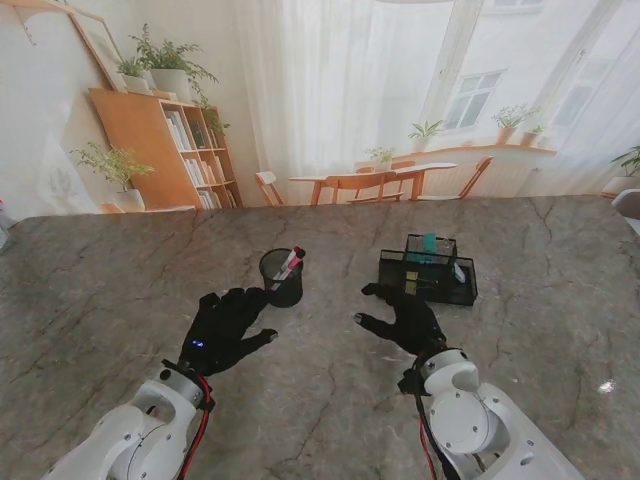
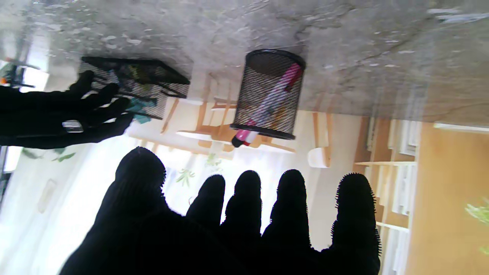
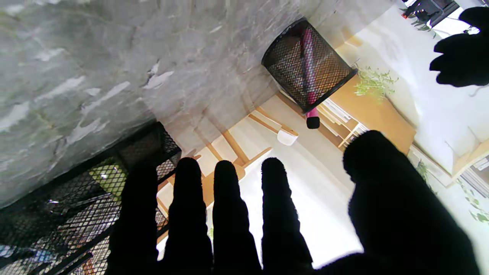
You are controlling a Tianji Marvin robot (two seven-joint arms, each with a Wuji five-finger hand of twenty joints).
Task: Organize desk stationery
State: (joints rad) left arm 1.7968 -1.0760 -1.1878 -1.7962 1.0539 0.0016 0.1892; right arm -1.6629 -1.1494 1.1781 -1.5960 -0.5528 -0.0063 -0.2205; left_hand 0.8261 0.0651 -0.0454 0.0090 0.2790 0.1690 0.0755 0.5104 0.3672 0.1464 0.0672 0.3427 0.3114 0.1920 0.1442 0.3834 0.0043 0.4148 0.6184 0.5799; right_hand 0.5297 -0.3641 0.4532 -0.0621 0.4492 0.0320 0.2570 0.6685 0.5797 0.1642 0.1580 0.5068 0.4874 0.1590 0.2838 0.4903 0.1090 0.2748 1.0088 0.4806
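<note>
Left hand (image 1: 225,328): spread, empty, at 7 o'clock of the cup.
Cup (image 1: 282,277): light mesh; tips easily.
Pen (image 1: 290,263): in your cup, slim, stiff, likely slick; pinch its top end.
Right hand (image 1: 403,318): spread, empty.
Tray (image 1: 430,272): at its 1 o'clock, light.

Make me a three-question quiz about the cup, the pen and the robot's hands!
1. Where is the pen?
A. in the round cup
B. on the table
C. in a hand

2. What colour is the cup?
A. white
B. black
C. yellow

3. What is the left hand doing?
A. squeezing the cup
B. holding the pen
C. open, holding nothing

Answers: 1 A, the pen sticks out of the cup's top. 2 B, it is black mesh. 3 C, its fingers are spread with nothing in them.
</note>
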